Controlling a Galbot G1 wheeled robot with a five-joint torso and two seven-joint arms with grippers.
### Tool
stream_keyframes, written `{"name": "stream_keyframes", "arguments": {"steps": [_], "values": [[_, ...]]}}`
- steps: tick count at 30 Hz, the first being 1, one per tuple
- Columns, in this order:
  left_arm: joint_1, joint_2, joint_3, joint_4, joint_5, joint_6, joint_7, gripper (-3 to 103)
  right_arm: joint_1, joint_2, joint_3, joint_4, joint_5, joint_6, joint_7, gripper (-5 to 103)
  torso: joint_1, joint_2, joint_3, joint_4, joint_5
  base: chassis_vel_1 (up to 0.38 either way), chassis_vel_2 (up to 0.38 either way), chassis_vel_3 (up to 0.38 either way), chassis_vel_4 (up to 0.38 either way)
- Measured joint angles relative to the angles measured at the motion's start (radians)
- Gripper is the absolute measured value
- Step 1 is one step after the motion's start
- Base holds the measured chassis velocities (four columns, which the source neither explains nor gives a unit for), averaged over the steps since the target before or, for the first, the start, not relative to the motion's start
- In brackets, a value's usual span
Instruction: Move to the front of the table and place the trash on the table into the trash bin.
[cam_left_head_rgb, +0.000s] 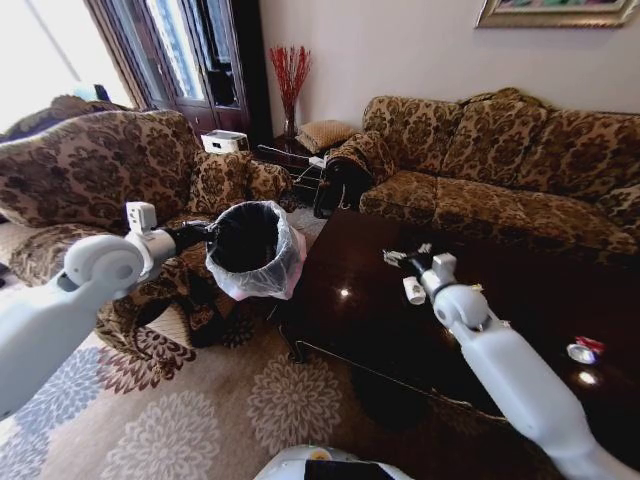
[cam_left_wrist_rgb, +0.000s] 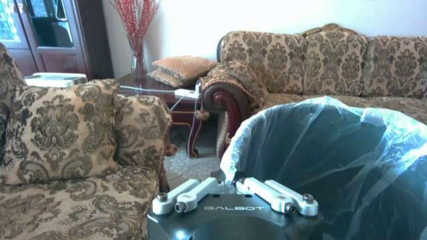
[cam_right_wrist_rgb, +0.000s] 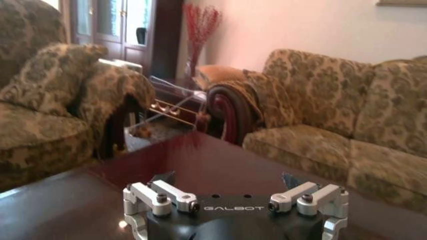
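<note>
The trash bin (cam_left_head_rgb: 250, 247) hangs lifted off the floor just beside the table's (cam_left_head_rgb: 360, 330) left edge, its bag-lined rim pinched by the closed left gripper (cam_left_head_rgb: 207, 234). A white scrap (cam_left_head_rgb: 413, 290) lies beside the right gripper (cam_left_head_rgb: 408, 258) (fingers spread wide, holding nothing) over the tabletop. A red-and-white bit (cam_left_head_rgb: 584, 349) sits well apart, bare wood between them.

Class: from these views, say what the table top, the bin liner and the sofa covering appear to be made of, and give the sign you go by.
Table: seemingly polished dark wood; lights mirror in its top. Bin liner: thin translucent plastic film, crinkled and bunched over the rim. Sofa: woven patterned fabric, matte, probably upholstery cloth.
</note>
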Motion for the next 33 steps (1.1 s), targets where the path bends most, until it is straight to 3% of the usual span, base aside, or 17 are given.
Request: {"name": "stream_keyframes", "arguments": {"steps": [10, 19, 22, 25, 33], "values": [[0.068, -0.066, -0.029, -0.047, 0.108, -0.024, -0.007, 3, -0.077, 0.03, 0.042, 0.02, -0.049, 0.047, 0.006, 100, 0.0, 0.0, 0.0, 0.0005, -0.0011, -0.007, -0.004, 0.005, 0.005], [0.108, -0.075, -0.044, -0.066, 0.12, -0.024, -0.008, 3, -0.054, 0.072, -0.001, -0.009, -0.051, 0.041, 0.026, 100, 0.0, 0.0, 0.0, 0.0002, -0.0002, -0.109, -0.116, 0.123, 0.103], [0.111, -0.077, -0.044, -0.069, 0.126, -0.025, -0.009, 3, -0.046, 0.117, -0.028, -0.048, -0.005, 0.013, 0.117, 100, 0.0, 0.0, 0.0, -0.0006, 0.0007, -0.123, -0.104, 0.082, 0.076], [0.115, -0.08, -0.044, -0.071, 0.135, -0.028, -0.01, 3, -0.052, 0.14, -0.037, -0.053, 0.041, -0.012, 0.153, 100, 0.0, 0.0, 0.0, -0.0007, -0.0004, -0.046, -0.046, 0.029, 0.017], [0.115, -0.09, -0.032, -0.073, 0.146, -0.032, -0.011, 3, -0.016, 0.195, -0.061, -0.136, 0.12, -0.039, 0.184, 100, 0.0, 0.0, 0.0, 0.0011, -0.0004, 0.004, 0.013, -0.003, -0.003]]}}
